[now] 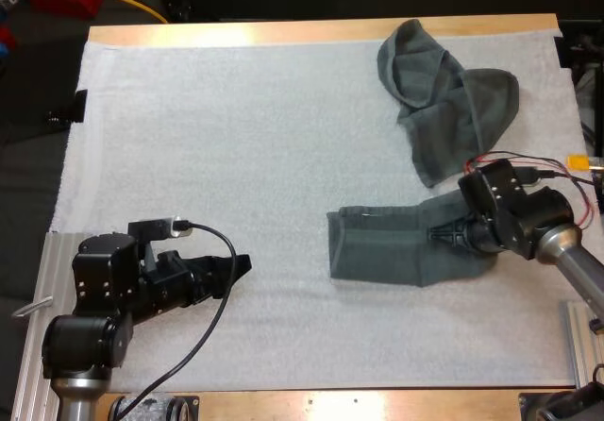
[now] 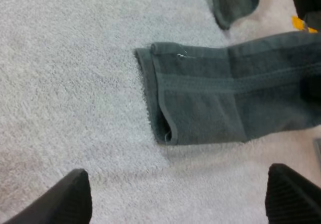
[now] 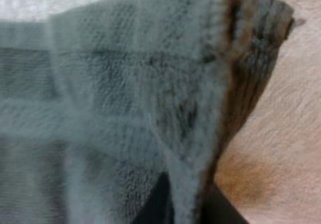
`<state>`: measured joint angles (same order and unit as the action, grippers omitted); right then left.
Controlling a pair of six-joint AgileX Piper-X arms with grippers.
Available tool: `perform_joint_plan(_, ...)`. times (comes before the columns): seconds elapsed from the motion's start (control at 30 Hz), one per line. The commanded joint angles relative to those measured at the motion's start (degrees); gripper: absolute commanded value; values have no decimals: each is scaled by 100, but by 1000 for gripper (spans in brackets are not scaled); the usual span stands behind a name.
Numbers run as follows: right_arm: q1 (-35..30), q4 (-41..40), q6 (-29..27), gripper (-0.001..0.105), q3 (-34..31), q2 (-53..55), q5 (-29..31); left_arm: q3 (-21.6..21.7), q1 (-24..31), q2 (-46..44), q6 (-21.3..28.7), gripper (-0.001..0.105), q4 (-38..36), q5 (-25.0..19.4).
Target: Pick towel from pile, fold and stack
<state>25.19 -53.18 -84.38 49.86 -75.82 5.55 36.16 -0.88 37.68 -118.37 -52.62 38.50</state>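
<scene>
- Fingers (image 2: 75, 201) of my left gripper (image 1: 241, 270) stand wide apart, clear of everything, high over the bare white mat (image 1: 236, 138) at its near left.
- Right of it, well apart, the folded towel (image 1: 392, 246) lies with only its left part on the mat, its hemmed end towards the left gripper.
- At that towel's right end my right gripper (image 1: 439, 235) is clamped on the cloth; its fingers (image 3: 220, 211) pinch a raised fold from both sides.
- Beyond it, at the far right, the crumpled towel (image 1: 444, 100) lies in a heap.
</scene>
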Motion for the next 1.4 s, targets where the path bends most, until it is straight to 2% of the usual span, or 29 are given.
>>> perform_joint_plan(0.0, 82, 82, 100, 1, 76, 57, -160, 8, -54, 3, 34, 69, -25, -14)
perform_joint_plan(0.33, 583, 986, 1254, 1, 81, -343, -1436, 8, -72, 3, 34, 69, -25, -14)
perform_joint_plan(0.47, 647, 1199, 1520, 1, 81, -620, -1638, 8, -72, 3, 34, 69, -25, -14)
perform_joint_plan(0.6, 647, 1555, 1770, 1, 81, -861, -2106, 8, -72, 3, 34, 69, -25, -14)
perform_joint_plan(0.7, 647, 1718, 2036, 1, 81, -970, -2180, 8, -72, 3, 34, 69, -25, -14)
perform_joint_plan(0.9, 647, 1914, 2289, 1, 81, -1146, -2402, 8, -72, 3, 34, 69, -25, -14)
perform_joint_plan(1.03, 647, 2041, 2299, 1, 81, -1313, -2766, 8, -72, 3, 34, 69, -25, -14)
perform_joint_plan(1.37, 822, 2409, 2309, 1, 81, -1468, -2981, 8, -72, 3, 34, 69, -25, -14)
